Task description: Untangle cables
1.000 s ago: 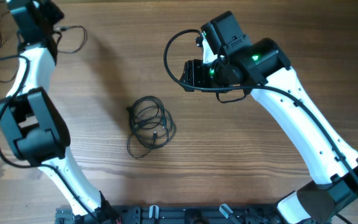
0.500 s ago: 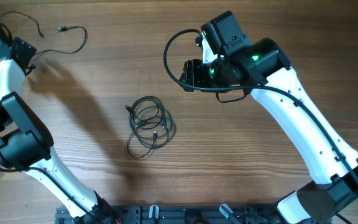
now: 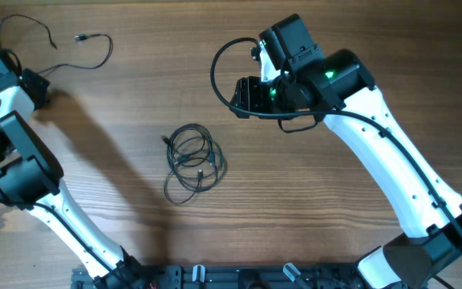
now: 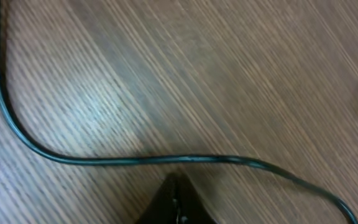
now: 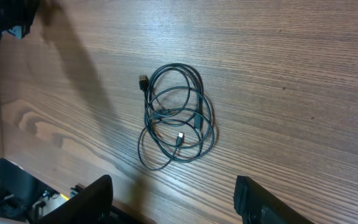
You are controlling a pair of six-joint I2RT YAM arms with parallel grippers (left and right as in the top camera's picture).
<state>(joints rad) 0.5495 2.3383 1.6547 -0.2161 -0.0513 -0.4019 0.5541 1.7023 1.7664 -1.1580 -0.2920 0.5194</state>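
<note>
Since a second ago the left gripper [image 3: 35,83] has swung from the worktop's [image 3: 335,241] far-left corner down its left edge. Its fingers [image 4: 176,200] are pressed together and empty, with a loose cable strand [image 4: 135,160] just beyond the tips; that view is blurred. The coiled bundle of cables [image 3: 192,160] lies mid-worktop, well apart from both grippers. The right gripper [image 5: 173,196] is spread, its fingers only partly in frame.

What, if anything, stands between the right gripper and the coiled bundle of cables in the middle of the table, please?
Nothing visible does. The right gripper hangs open above the table, and only bare wood lies between it and the coiled bundle. The other loose strand lies far off, by the left gripper.
</note>
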